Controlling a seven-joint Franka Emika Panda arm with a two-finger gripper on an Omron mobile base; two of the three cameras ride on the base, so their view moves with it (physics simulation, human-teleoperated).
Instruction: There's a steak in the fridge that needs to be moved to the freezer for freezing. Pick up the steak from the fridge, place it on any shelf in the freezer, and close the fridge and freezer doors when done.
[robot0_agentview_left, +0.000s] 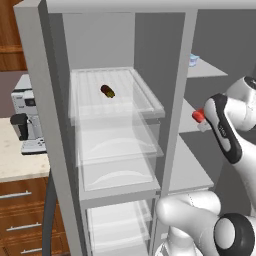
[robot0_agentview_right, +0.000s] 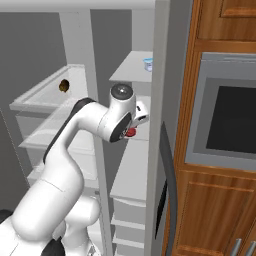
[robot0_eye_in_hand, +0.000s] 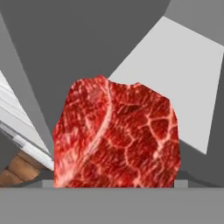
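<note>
The bright red steak (robot0_eye_in_hand: 118, 135) fills the middle of the hand view, close to the camera and hiding the fingertips. My gripper (robot0_agentview_left: 201, 119) is shut on the steak (robot0_agentview_left: 198, 116) inside the narrow freezer (robot0_agentview_left: 186, 75), just above a solid light-grey shelf (robot0_agentview_left: 187, 122). From the right side, the steak (robot0_agentview_right: 130, 132) hangs under the hand (robot0_agentview_right: 136, 120), over the same shelf (robot0_agentview_right: 145, 134). The wider fridge (robot0_agentview_left: 115, 95) with its glass shelves stands open to the left. The fridge door (robot0_agentview_left: 35, 75) and the freezer door (robot0_agentview_right: 161, 100) are both open.
A dark brown oblong item (robot0_agentview_left: 107, 91) lies on the fridge's top glass shelf. A small blue-white cup (robot0_agentview_left: 194, 60) sits on the upper freezer shelf. A coffee machine (robot0_agentview_left: 25, 120) stands on the counter at left. A built-in oven (robot0_agentview_right: 230, 120) is at right.
</note>
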